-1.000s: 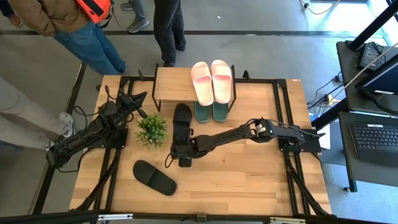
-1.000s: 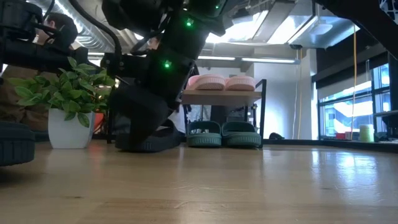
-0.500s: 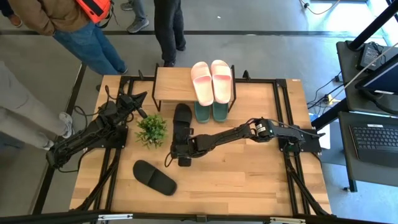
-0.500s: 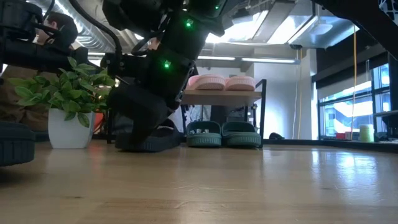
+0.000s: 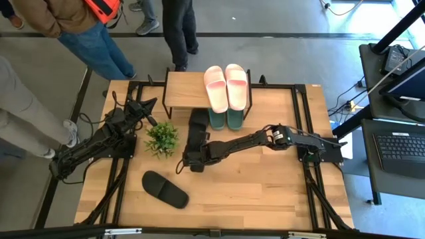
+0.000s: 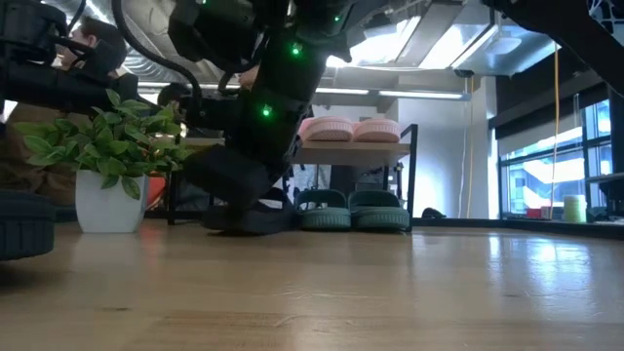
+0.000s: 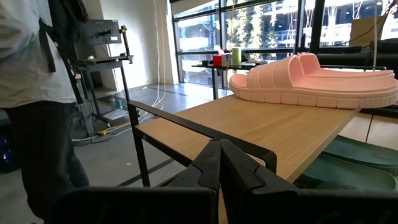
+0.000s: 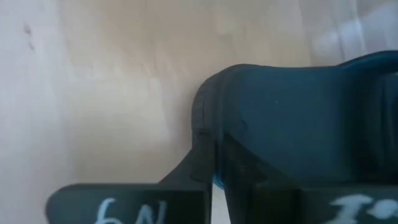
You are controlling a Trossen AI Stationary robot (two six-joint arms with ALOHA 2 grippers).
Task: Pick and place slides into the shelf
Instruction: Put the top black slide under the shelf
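Observation:
My right gripper (image 5: 191, 161) is shut on one black slide (image 5: 196, 129) that points at the shelf (image 5: 182, 89), left of the green pair. The second black slide (image 5: 165, 189) lies flat on the table nearer the front. The pink pair (image 5: 226, 86) sits on the shelf's top board, and the green pair (image 5: 226, 119) rests on the table under it. My left gripper (image 5: 150, 106) waits shut at the left, by the shelf's left end; its wrist view shows the board (image 7: 280, 127) and a pink slide (image 7: 317, 78). My right gripper holds the black slide by its near end (image 8: 249, 124), pinched between the two fingers, which come from the table's right side and lie across the slide. In the low view that end is down, and the far end (image 6: 268, 222) rests on the table by the shelf.
A potted plant (image 5: 161, 138) stands just left of the held slide. People stand beyond the table's far-left corner (image 5: 99, 40). Open tabletop lies to the right and near side (image 5: 265, 192).
My right gripper has moved toward the table's far edge. The black slide has slid toward the shelf.

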